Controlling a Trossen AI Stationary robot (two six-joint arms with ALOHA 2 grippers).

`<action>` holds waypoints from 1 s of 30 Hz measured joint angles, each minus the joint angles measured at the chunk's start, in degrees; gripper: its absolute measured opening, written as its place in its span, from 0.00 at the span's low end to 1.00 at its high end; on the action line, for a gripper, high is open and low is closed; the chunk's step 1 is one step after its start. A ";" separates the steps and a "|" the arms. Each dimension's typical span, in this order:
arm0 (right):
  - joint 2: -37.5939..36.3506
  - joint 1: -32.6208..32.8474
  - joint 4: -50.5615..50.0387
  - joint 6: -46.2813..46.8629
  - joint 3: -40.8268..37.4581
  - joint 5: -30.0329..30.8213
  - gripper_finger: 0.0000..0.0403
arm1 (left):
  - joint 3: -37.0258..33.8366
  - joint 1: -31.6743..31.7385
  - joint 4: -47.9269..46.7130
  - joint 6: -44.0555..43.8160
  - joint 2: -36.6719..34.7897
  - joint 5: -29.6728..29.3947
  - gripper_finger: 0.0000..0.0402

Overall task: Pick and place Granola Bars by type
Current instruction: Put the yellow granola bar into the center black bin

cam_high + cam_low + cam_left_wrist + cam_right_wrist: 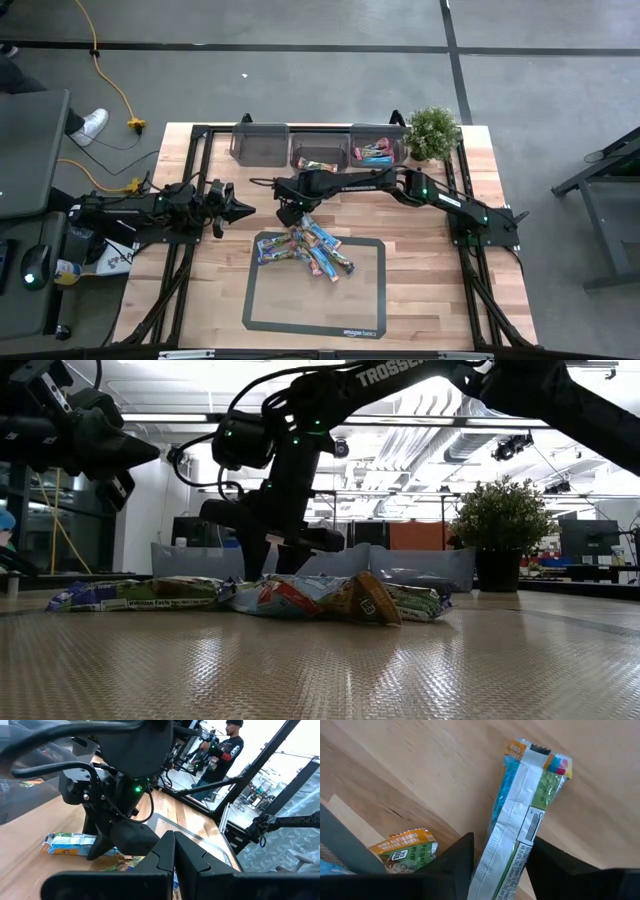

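- The right end effector point(291, 213) is down at the back edge of the bar pile point(305, 247), its fingers point(451, 860) spread either side of one bar point(512, 840) lying seam-up on the worktop point(420, 270); they appear to be narrowing on it, though no firm pinch shows.
- That bar sticks out from the heap, probably why it was chosen.
- Behind, three bins point(318, 143) wait; two hold sorted bars.
- The left end effector point(238, 209) hovers pressed together beside the pile, clear of the work.
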 joint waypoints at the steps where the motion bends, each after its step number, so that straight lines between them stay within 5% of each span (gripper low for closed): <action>1: -0.15 -0.10 -0.02 0.02 -0.01 -0.39 0.35 | 0.00 0.00 0.00 0.00 0.02 0.02 0.00; 30: -2.44 -2.25 4.40 -4.83 0.66 -5.16 0.11 | 0.00 0.01 0.00 -0.07 0.00 0.00 0.00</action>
